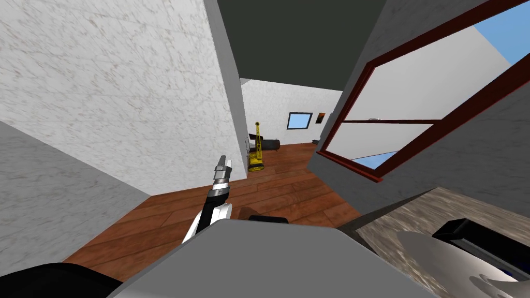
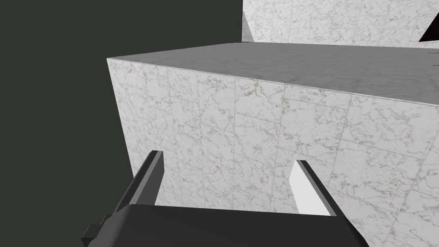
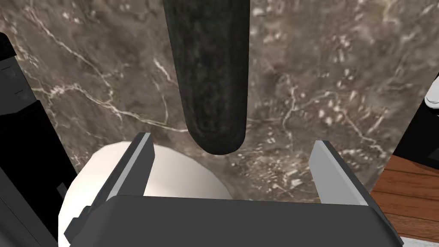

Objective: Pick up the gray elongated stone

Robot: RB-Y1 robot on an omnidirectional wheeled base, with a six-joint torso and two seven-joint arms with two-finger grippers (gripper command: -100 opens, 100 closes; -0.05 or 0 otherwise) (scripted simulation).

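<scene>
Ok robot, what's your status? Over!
Right gripper open over brown marbled counter. Dark elongated stone lined up between its fingers, not gripped. Left gripper open, raised by white wall. White round thing near the stone's end.

the brown, white-veined counter [image 3: 326, 85] carries a dark grey elongated stone [image 3: 210, 77] lying flat on its top. a black boxy thing [image 3: 21, 141] stands at one edge of the counter, apart from the stone.

I stood in a house: reddish-brown wooden plank floor [image 1: 290, 191], white marble-veined walls [image 1: 114, 88], a dark red-framed window [image 1: 409, 119], and a brown veined stone surface [image 1: 409, 227] beside me.
</scene>
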